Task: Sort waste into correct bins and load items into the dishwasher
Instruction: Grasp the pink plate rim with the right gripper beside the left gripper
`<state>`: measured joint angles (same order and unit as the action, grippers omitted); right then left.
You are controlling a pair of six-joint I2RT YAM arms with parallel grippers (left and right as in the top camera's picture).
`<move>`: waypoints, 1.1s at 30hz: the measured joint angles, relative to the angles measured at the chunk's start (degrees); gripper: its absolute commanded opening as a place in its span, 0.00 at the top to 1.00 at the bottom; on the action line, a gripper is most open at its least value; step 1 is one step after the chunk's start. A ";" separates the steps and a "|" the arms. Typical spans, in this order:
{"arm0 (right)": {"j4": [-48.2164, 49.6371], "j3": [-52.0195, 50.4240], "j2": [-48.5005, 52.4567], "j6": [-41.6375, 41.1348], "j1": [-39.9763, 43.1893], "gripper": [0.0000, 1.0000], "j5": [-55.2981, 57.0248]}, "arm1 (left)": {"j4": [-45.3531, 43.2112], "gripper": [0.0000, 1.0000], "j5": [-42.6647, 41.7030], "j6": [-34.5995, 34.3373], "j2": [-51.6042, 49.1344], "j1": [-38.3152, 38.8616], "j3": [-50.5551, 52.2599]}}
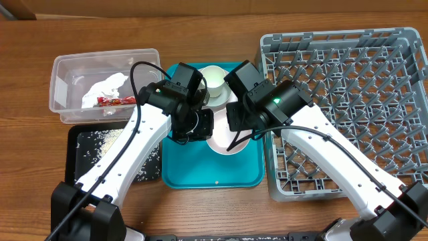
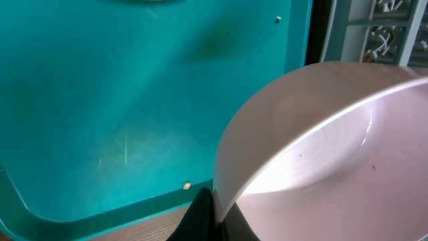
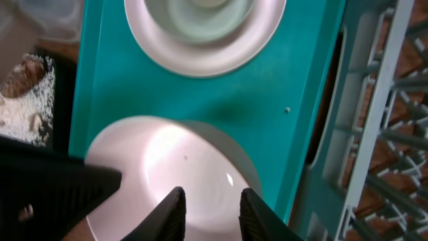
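Wooden table [image 1: 200, 33] seen from above w/ two white robot arms reaching in from the near edge. Biggest item: square grey dish rack [image 1: 348, 100] on the right side, pegs upright, nothing in it. Centre: teal tray [image 1: 194, 167], just beside the rack's left wall. Left of the teal tray, at the near side, a shallow black tray [image 1: 72, 154] holding pale crumbs [image 1: 107, 140] & a brown food scrap [image 3: 23, 70]. Behind it, a clear tub [image 1: 63, 73]. At the far end of the teal tray sits a round white plate [image 3: 200, 60] w/ a white cup [image 1: 215, 79] on it (may be a small bowl; can't tell). Nearer, over the tray's middle, a faintly pink bowl [image 1: 227, 140], tilted in the left wrist view, inside facing the camera. Left tool [image 2: 215, 221] is clenched on the bowl's rim, rim pinched btwn its dark fingers. Right tool [image 3: 210, 214] is released, jaws apart above the bowl's inside, nothing btwn them; contact w/ the bowl can't be told. In the tub: a crumpled white napkin [image 1: 103, 87], & touching its near edge a small red wrapper [image 1: 115, 101].
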<state>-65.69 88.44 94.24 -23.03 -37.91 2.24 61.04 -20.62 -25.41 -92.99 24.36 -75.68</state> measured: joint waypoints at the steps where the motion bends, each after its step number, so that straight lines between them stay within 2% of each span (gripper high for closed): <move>1: 0.70 0.02 0.00 0.15 0.00 0.66 0.39 | 0.00 0.96 0.09 0.00 -0.02 0.00 0.00; 8: 2.86 0.04 0.00 0.63 0.00 0.65 3.76 | 0.04 0.96 0.11 0.02 0.00 0.00 0.00; 18: -5.79 0.07 0.00 0.76 0.00 0.65 4.68 | 0.02 0.96 0.87 0.02 0.00 0.00 0.00; 29: -7.23 0.07 0.00 0.76 0.00 0.66 4.79 | 0.02 0.96 1.25 0.02 0.00 0.00 0.00; 33: -7.26 0.07 0.00 0.81 0.00 0.70 4.72 | 0.02 0.96 1.16 0.02 -0.02 0.00 0.00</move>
<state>-72.95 88.51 94.24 -22.22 -37.91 6.96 61.06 -19.46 -25.39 -93.01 24.36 -75.68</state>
